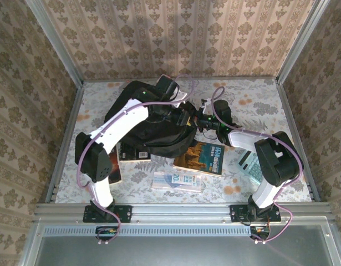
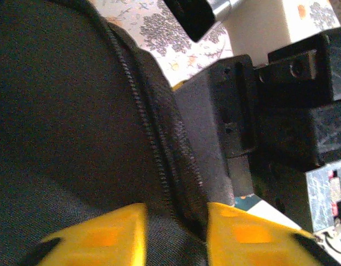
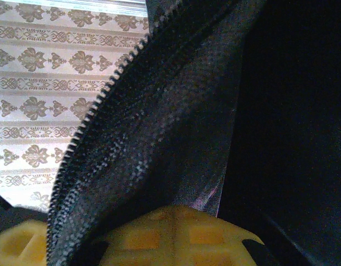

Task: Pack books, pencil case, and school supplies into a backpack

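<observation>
The table (image 1: 259,105) has a pale, flower-patterned top, and the black backpack (image 1: 159,130) sits slumped at its middle. A black book (image 1: 132,152) lies against the backpack's near left edge and a brown-and-teal book (image 1: 200,158) touches its near right, with a clear flat pouch (image 1: 177,181) just in front of them. A teal calculator (image 1: 248,162) lies towards the right side

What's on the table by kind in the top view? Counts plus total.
backpack: 1
books: 3 (brown-and-teal book, black book, orange book partly behind the left arm)
clear pouch: 1
teal calculator: 1
Total: 6
</observation>
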Tool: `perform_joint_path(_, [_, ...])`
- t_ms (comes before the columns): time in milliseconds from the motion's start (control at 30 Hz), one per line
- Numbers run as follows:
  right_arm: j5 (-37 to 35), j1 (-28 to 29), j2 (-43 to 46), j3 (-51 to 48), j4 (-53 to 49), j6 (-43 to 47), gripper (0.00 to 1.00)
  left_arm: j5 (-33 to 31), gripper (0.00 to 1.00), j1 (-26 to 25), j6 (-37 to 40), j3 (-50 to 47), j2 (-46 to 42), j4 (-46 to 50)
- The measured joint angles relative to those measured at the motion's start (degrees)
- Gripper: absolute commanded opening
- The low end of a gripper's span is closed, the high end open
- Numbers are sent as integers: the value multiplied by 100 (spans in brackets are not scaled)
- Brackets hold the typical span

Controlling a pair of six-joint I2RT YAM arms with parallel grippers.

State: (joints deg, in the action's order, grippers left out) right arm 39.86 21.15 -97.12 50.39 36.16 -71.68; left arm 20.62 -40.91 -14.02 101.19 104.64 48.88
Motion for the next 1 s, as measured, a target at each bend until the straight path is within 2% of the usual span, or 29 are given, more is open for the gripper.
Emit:
perform_joint_path(200, [-17,-26,35,0,-101,83,0,153,0,61,4,11,-2,4])
perform_joint_path(367, [-149,-24,339,0,-627,452,2,299,0,251,11,2,-59,-4])
perform_joint_path(533, [-501,-24,787,2,-1447,1038,16,398,0,522,15,-120,-400,-39])
perform_joint_path(600, [-697,-20,997,9,-1899,1335,26,431,0,634,33,-133,-555,-44])
perform_joint_path(667, [-927,-7,1235,31,-2404,1663,32,433,0,730,37,-146,-695,-46])
perform_joint_path(767, [-1419,17,1648,160,-3383,2208,44,435,0,876,42,-249,-901,-85])
perform_joint_path(867, [-2159,52,2052,343,-4428,2658,52,476,0,970,22,-450,-1036,-225])
perform_joint_path(1000, [-3635,76,2540,472,-5890,2844,62,516,0,988,-153,-909,-1176,-579])
